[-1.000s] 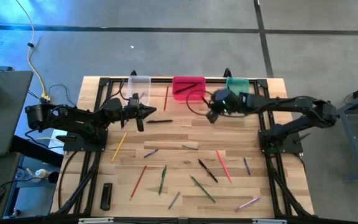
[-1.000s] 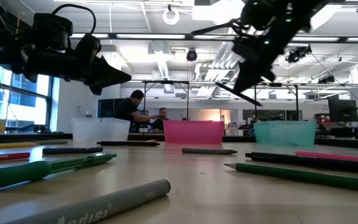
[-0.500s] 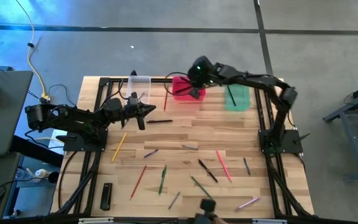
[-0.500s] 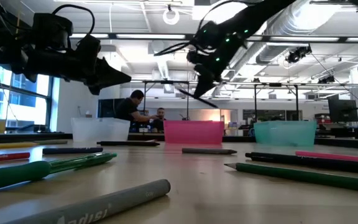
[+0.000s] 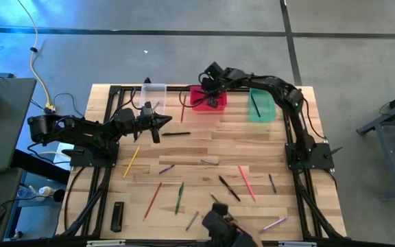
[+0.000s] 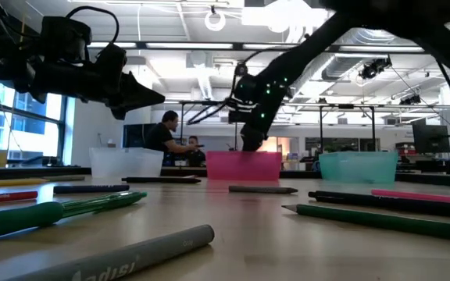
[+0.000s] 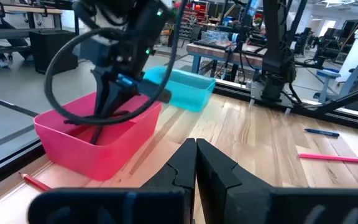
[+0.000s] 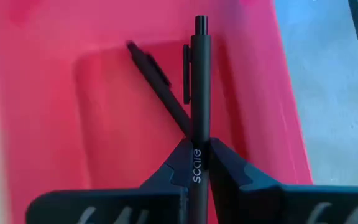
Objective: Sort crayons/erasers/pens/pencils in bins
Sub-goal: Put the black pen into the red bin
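My right gripper [image 5: 209, 87] reaches down into the pink-red bin [image 5: 199, 103] at the far edge, shut on a black pen [image 8: 199, 81]. It also shows in the low view [image 6: 250, 140] and the left wrist view [image 7: 112, 102]. Another black pen [image 8: 157, 78] lies on the bin's floor. The clear bin [image 5: 153, 92] stands to its left, the green bin [image 5: 262, 104] to its right with a black stick inside. My left gripper [image 5: 164, 122] is shut and empty, hovering over the table near the clear bin. My right gripper pinches the black pen's shaft [image 8: 196, 146] between its two fingers. The fingers slant down from above and lie along the pen. The pen sticks out past the fingertips, its clip end [image 8: 200, 28] leading, over the pink-red bin's floor.
Several sticks lie scattered on the wooden table: a red one [image 5: 183, 108] and a black pen [image 5: 175, 134] near the bins, yellow [image 5: 131, 161], green [image 5: 180, 197] and pink [image 5: 246, 182] nearer. A flat black bar [image 5: 117, 216] lies near left. People [image 6: 166, 136] stand far behind.
My right gripper has carried the black pen from over the table's middle toward the far edge and left, then down into the pink-red bin. The pen has tipped from a slant to pointing down into the bin. It stays shut on the pen.
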`<state>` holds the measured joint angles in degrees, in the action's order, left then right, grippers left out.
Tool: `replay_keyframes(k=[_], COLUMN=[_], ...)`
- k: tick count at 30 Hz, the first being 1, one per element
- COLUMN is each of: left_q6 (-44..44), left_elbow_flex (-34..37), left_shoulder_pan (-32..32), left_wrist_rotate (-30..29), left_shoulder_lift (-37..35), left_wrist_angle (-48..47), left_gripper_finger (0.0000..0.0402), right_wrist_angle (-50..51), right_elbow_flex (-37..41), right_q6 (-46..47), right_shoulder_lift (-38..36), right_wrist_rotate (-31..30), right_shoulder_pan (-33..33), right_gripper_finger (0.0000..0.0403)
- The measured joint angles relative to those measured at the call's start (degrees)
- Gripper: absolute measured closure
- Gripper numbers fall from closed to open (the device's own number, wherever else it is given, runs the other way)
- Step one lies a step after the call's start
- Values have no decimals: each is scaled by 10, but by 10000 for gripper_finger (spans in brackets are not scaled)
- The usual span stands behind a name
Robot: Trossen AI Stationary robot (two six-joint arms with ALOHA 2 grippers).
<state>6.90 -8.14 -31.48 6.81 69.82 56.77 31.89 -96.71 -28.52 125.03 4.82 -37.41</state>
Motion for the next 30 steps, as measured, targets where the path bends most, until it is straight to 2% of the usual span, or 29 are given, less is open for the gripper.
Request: replay_keyframes(k=[11, 24, 27, 30], left_q6=[5, 5, 5, 5], left_elbow_flex=[0, 0, 0, 0], left_shoulder_pan=[0, 0, 0, 0], left_wrist_rotate=[0, -20, -21, -21], left_shoulder_lift=[0, 0, 0, 0], left_wrist_angle=[0, 0, 0, 0], left_gripper_finger=[401, 401, 401, 401], right_wrist_angle=[-40, -35, -24, -8], right_elbow_flex=[0, 0, 0, 0], right_q6=[-5, -4, 0, 0], right_shoulder_lift=[25, 24, 12, -18], right_wrist_rotate=[3, 2, -1, -2], right_shoulder_pan=[-20, -20, -20, -18], right_gripper_finger=[381, 301, 305, 329])
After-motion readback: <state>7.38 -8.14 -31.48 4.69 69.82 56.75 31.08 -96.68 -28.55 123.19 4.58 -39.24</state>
